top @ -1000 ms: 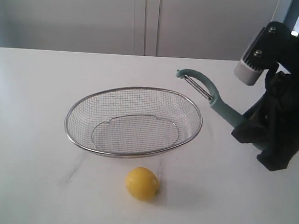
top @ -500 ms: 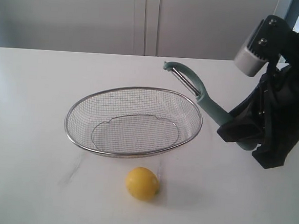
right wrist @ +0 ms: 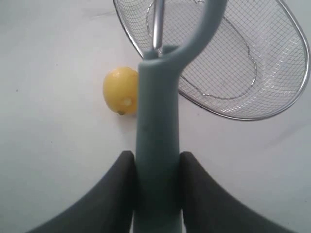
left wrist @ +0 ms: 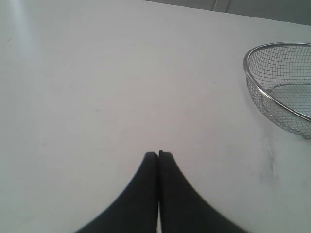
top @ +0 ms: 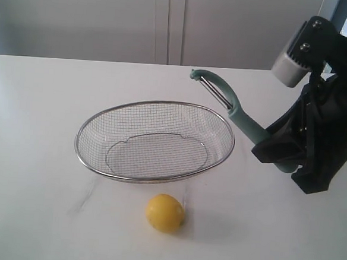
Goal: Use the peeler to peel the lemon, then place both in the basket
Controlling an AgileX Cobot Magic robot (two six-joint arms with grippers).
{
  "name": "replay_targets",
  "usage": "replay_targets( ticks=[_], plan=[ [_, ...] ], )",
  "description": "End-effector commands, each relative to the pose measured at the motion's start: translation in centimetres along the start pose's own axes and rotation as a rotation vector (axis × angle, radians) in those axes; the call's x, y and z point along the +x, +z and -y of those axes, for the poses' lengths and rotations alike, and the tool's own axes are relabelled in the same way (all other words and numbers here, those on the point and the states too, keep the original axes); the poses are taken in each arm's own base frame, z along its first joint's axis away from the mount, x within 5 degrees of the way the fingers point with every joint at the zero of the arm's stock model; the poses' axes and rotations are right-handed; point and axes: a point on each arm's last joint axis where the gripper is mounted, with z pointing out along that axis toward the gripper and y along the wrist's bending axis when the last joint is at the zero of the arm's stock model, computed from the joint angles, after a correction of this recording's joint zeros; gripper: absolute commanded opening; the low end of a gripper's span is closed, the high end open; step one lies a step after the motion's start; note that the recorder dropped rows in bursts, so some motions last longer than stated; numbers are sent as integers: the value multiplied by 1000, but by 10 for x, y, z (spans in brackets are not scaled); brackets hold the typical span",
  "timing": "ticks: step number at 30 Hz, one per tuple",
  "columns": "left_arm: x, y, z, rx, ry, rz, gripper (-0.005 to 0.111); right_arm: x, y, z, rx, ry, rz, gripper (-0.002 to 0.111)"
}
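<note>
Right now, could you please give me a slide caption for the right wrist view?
Right gripper clamps the teal peeler by its handle, lemon and wire basket on the table beyond.

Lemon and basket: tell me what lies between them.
Nothing: only a bare strip of white table separates the lemon from the basket, clearest in the exterior view.

You are looking at a small, bright-yellow lemon (top: 164, 213) with its skin whole, sitting on the white table just in front of the basket (top: 92, 139) and not touching it. The wide, shallow wire-mesh basket is standing upright on its base. The pale teal peeler (top: 238, 118) is hanging above the table, gripped by its handle and tilting upward, its hooked head and metal blade pointing past the basket's right rim.
</note>
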Motion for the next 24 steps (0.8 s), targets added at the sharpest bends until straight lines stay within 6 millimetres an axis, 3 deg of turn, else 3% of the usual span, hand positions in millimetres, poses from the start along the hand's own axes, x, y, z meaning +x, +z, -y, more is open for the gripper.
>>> replay_targets(
  ticks=[1, 24],
  plan=[
    [1, 0, 0, 5, -2, 2, 0, 0, -1, 0, 5, 8, 9, 0],
    [-3, 0, 1, 10, -2, 43, 0, 0, -1, 0, 5, 14, 9, 0]
  ],
)
